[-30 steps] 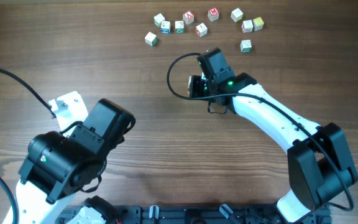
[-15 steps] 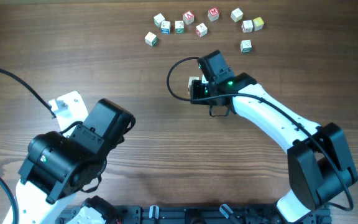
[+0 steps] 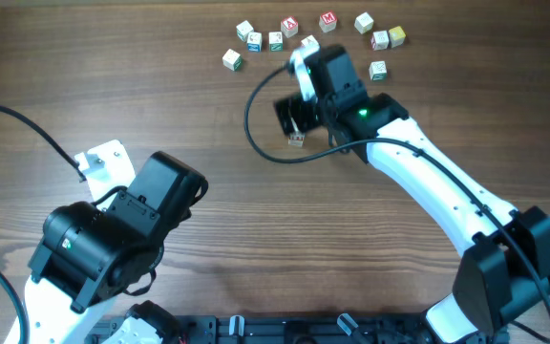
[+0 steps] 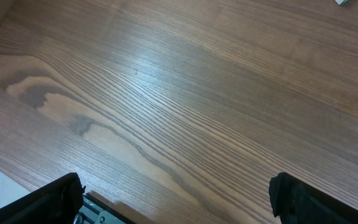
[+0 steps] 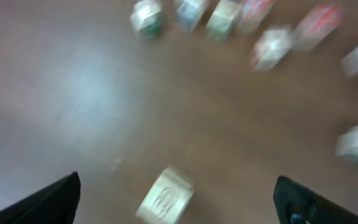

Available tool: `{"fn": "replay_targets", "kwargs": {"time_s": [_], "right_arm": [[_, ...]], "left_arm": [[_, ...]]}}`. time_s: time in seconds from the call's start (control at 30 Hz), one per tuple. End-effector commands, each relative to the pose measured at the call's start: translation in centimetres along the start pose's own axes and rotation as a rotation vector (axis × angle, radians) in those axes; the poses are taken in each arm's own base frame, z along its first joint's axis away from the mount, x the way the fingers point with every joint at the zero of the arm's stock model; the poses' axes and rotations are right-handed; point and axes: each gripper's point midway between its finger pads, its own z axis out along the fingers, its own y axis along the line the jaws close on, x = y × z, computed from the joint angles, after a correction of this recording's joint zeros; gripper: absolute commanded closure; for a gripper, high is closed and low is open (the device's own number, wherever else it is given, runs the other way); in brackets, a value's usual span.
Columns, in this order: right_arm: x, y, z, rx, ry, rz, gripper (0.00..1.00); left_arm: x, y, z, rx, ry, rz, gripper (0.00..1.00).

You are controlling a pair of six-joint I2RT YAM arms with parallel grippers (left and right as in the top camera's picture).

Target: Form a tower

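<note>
A small pale letter cube [image 3: 296, 139] rests on the wooden table just in front of my right gripper [image 3: 292, 113]. From above its top and a side face show, but I cannot tell whether it caps a tower. The right wrist view is blurred; there the same cube [image 5: 165, 196] lies low in the frame, under the wide gap of my right gripper [image 5: 178, 202], whose jaws stand open and clear of it. My left gripper [image 4: 176, 200] is open over bare wood at the near left, holding nothing.
Several loose letter cubes [image 3: 289, 26] with red, green and pale faces lie scattered along the far edge, just beyond the right gripper. They also appear in the right wrist view as cubes [image 5: 267, 47]. The bulky left arm [image 3: 113, 239] fills the near left corner.
My right gripper has opened and drawn back toward the far cubes, leaving the pale cube on the table. The left arm has not moved.
</note>
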Motion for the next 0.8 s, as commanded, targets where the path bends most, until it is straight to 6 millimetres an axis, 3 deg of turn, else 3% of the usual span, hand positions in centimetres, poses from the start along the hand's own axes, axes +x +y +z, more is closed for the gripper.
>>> {"fn": "replay_targets", "kwargs": {"time_s": [0.0,0.13,0.2,0.27,0.43,0.5,0.57,0.67,0.77], "right_arm": [[-7.8,-3.1,-3.8,0.168,-0.219,-0.246,0.0],[-14.0,-6.1,-7.3,-0.026,-0.37,-0.285,0.0],[-15.1,-7.0,-8.3,-0.089,-0.383,-0.32,0.0],[-14.9,-7.0,-7.8,-0.13,-0.342,-0.391,0.0],[-10.6,-6.2,-1.8,-0.215,-0.147,-0.457,0.0],[-6.6,-4.8,0.8,-0.301,-0.007,-0.44,0.0],[-4.2,-3.6,2.3,-0.345,0.078,-0.436,0.0],[-1.2,-1.4,2.0,-0.4,0.204,-0.457,0.0],[0.5,0.6,1.9,-0.325,0.31,-0.558,0.0]], "left_arm": [[0.0,0.1,0.0,-0.003,0.002,-0.021,0.0],[0.0,0.1,0.0,-0.003,0.002,-0.021,0.0],[0.0,0.1,0.0,-0.003,0.002,-0.021,0.0],[0.0,0.1,0.0,-0.003,0.001,-0.021,0.0],[0.0,0.1,0.0,-0.003,0.002,-0.021,0.0],[0.0,0.1,0.0,-0.003,0.002,-0.021,0.0],[0.0,0.1,0.0,-0.003,0.001,-0.021,0.0],[0.0,0.1,0.0,-0.003,0.002,-0.021,0.0],[0.0,0.1,0.0,-0.003,0.001,-0.021,0.0]]}}
